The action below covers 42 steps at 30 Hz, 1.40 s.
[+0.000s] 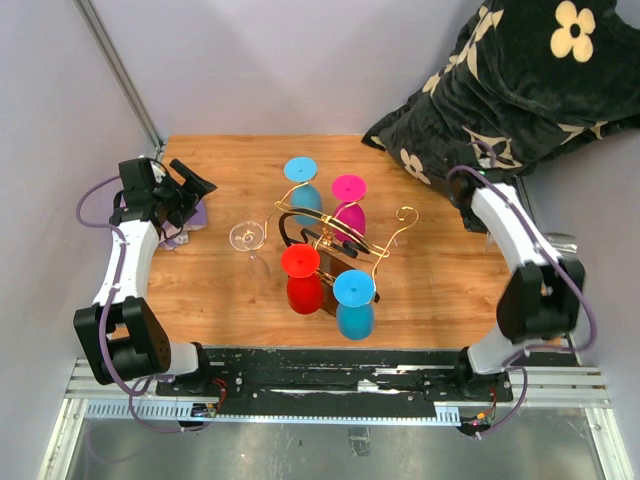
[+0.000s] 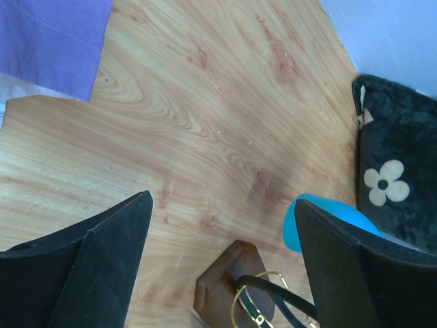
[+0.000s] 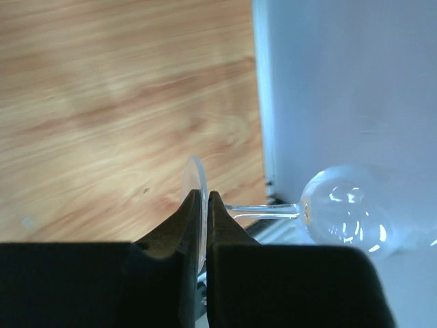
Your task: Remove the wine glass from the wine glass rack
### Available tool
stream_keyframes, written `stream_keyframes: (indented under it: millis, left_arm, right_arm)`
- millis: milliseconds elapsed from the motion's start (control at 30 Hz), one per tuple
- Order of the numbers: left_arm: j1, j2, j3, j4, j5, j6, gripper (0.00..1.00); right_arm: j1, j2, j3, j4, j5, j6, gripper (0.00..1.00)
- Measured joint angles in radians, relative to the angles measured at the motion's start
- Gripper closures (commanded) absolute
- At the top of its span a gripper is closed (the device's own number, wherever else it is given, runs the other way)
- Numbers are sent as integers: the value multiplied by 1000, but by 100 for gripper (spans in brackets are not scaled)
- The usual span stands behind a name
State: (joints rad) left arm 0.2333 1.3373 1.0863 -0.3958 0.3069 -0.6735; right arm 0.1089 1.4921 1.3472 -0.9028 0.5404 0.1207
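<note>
The wine glass rack, gold wire on a dark brown base, stands mid-table with several coloured glasses hanging upside down: blue, magenta, red and blue. My right gripper is shut on the foot of a clear wine glass. The glass lies sideways, its bowl out past the table's right edge. In the top view my own arm hides that gripper. My left gripper is open and empty at the far left, away from the rack.
A second clear glass hangs upside down from the left side of the rack. A purple cloth lies under my left gripper. A black flowered cushion fills the back right corner. Walls close the left and back sides.
</note>
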Motion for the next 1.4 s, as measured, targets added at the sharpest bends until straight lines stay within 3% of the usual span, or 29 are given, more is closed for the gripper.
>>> stream_keyframes:
  millis: [133,233,533,833,1000,1400]
  left_arm:
    - [0,-3,0,-1,3,0,9]
    - [0,-7,0,-1,5,4,9]
    - [0,-9,-20,12,16,15,9]
    - [0,-9,-34,14,31,15,8]
    - [0,-9,-34,24,51,11,8]
    - [0,-3,-39,35,69,11,8]
  right_arm:
    - [42,256,126,-128,246,94,99]
    - [50,370,150,-159,349,151,99]
    - [50,441,130,-160,471,203,99]
    - [50,719,89,-145,513,299,99]
    - [49,770,95,-145,548,334,99]
    - [-3,939,294,-225,671,381,99]
